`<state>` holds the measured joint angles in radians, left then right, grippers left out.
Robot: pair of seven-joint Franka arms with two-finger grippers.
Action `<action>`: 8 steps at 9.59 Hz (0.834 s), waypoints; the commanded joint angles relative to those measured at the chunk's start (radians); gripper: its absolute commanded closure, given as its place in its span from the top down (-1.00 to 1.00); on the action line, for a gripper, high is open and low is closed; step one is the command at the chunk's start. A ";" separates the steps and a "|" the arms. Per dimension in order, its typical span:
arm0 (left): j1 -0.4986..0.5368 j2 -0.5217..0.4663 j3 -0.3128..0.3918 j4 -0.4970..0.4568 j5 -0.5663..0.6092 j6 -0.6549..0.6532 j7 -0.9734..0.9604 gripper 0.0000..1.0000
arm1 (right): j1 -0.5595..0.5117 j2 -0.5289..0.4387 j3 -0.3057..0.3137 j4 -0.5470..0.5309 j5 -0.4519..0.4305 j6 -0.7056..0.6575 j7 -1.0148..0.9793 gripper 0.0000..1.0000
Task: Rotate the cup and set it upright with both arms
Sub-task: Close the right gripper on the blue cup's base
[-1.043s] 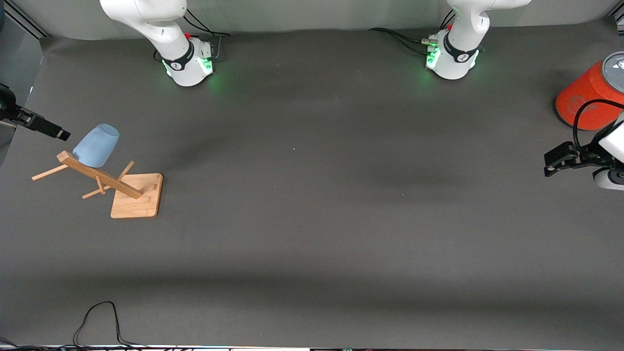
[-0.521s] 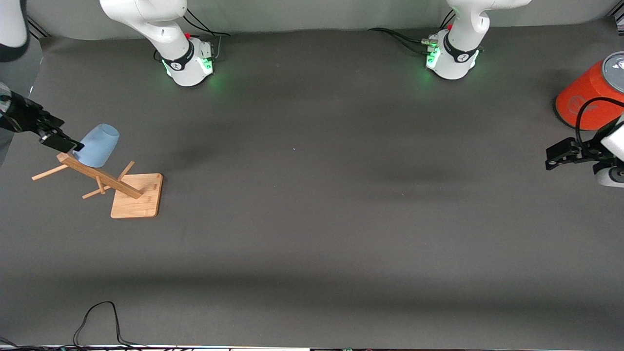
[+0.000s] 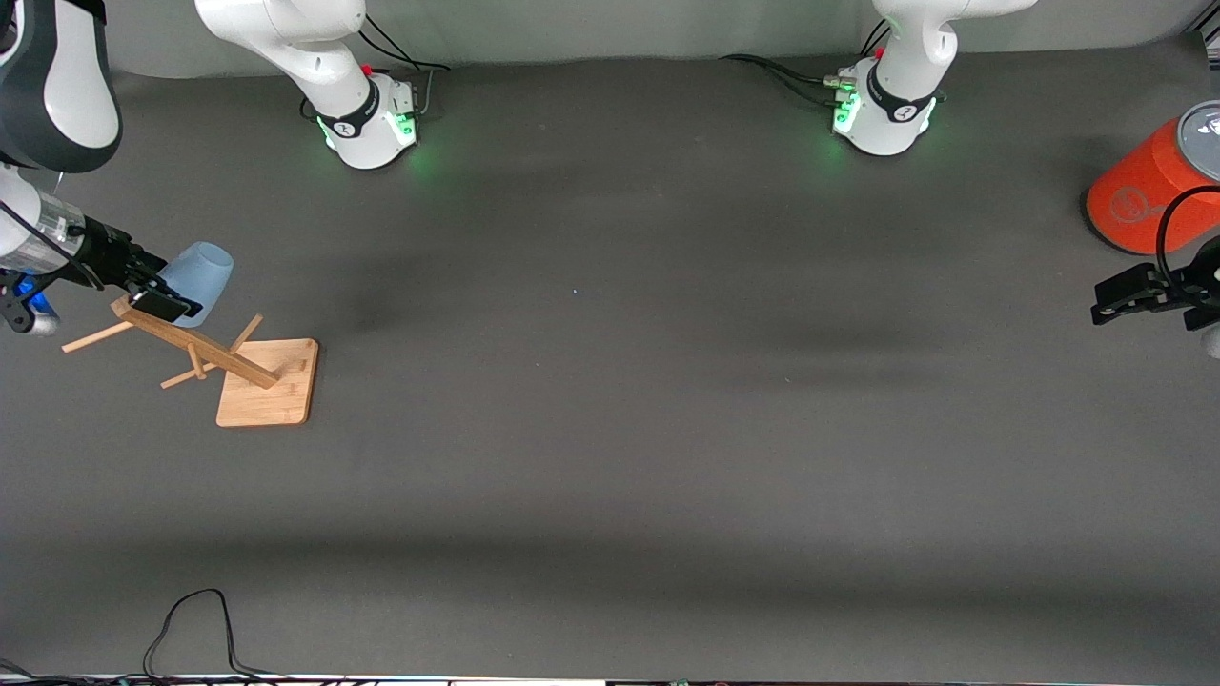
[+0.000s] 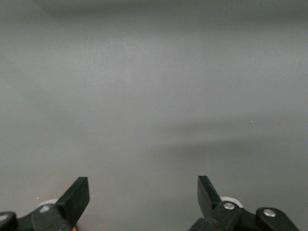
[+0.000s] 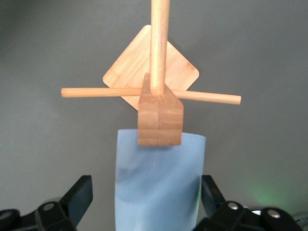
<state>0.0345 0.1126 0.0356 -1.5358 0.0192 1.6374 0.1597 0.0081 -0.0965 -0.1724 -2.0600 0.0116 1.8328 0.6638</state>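
The pale-blue cup (image 3: 202,266) hangs mouth-down and tilted on a peg of a wooden rack (image 3: 225,355) toward the right arm's end of the table. My right gripper (image 3: 164,287) is open and level with the cup, one finger on each side of it. In the right wrist view the cup (image 5: 159,187) fills the space between the fingers of the right gripper (image 5: 144,188); one finger is almost against it, the other stands clear. My left gripper (image 3: 1111,301) hangs open and empty over the left arm's end of the table. The left wrist view shows that gripper (image 4: 143,186) over bare mat.
The rack's square bamboo base (image 3: 268,385) sits nearer the front camera than the cup, and its crossed pegs (image 5: 150,93) stick out sideways. A large orange cylinder (image 3: 1140,196) stands by the left gripper. A black cable (image 3: 191,619) loops at the front edge.
My right gripper has come in from the table's end and now straddles the cup. My left gripper has drawn back slightly toward its end of the table.
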 commanded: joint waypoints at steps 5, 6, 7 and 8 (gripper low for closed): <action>0.008 -0.010 0.000 0.010 -0.022 -0.056 0.015 1.00 | 0.003 0.018 -0.009 -0.015 0.015 0.031 0.019 0.21; 0.008 -0.007 -0.002 0.006 -0.022 -0.056 0.014 1.00 | 0.003 0.018 -0.009 -0.015 0.016 0.031 0.019 0.09; 0.008 -0.007 0.000 0.006 -0.022 -0.056 0.014 1.00 | 0.003 0.015 -0.009 -0.015 0.015 0.031 0.019 0.08; 0.008 -0.007 -0.002 0.006 -0.022 -0.056 0.014 1.00 | 0.003 0.015 -0.009 -0.014 0.015 0.031 0.019 0.06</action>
<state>0.0371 0.1105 0.0356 -1.5355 0.0089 1.6023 0.1597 0.0076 -0.0703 -0.1778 -2.0692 0.0117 1.8478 0.6650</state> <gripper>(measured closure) 0.000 0.185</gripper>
